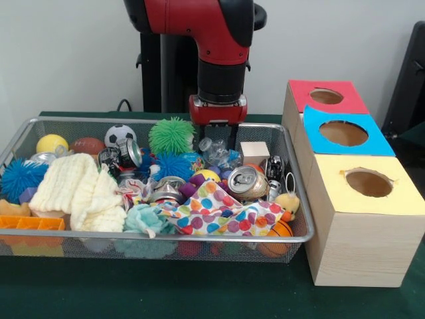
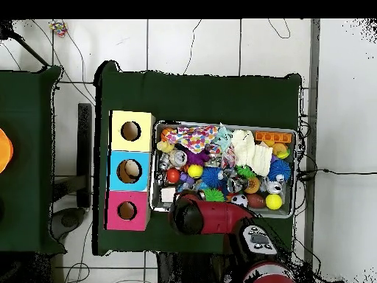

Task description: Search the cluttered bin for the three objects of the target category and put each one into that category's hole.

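Wire-mesh bin (image 1: 295,234) full of clutter mid-tabletop, gripper (image 1: 215,143) lowered at its robot-side edge, jaws parted around crumpled clear plastic (image 1: 219,153), blue-topped box's hole (image 1: 343,133) empty.

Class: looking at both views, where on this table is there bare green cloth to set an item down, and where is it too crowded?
Bare cloth lies in front of the wire basket, on the camera's side in the front view. The overhead view shows another bare strip beyond the basket and the three wooden boxes. The basket itself is packed with toys, cans and cloths, with the pincer low over its far edge.
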Controlling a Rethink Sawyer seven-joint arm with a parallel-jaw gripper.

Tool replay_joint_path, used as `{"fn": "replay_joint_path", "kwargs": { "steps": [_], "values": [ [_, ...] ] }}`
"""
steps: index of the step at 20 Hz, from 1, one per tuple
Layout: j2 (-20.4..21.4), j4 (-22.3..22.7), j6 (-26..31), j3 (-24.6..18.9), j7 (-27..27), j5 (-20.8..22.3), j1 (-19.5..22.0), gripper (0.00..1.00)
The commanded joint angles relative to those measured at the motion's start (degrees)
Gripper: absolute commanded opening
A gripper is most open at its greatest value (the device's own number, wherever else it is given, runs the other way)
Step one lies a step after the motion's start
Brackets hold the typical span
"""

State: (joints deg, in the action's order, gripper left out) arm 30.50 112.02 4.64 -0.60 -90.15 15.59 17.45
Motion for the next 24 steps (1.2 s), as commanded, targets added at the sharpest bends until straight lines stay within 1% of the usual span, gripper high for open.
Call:
{"fn": "replay_joint_path", "kwargs": {
  "steps": [1, 3, 7, 8, 21, 23, 24],
  "values": [
    [-8.63, -7.83, -2.05, -6.7, -5.73, 0.52, 0.12, 1.0],
    [-8.22, -7.16, -2.9, -7.62, -6.13, 0.44, 0.92, 1.0],
    [-7.82, -7.27, -4.04, -7.4, -5.99, 1.1, 0.79, 1.0],
    [-7.75, -7.26, -4.04, -7.46, -5.87, 1.22, 0.85, 0.0],
    [-6.61, -5.85, -5.04, -6.88, -6.52, 1.45, 0.69, 0.0],
    [-6.62, -5.78, -5.28, -6.74, -6.77, 1.31, 0.49, 0.0],
    [-6.33, -5.83, -5.18, -5.95, -7.19, 0.93, -0.37, 0.0]
  ]
}}
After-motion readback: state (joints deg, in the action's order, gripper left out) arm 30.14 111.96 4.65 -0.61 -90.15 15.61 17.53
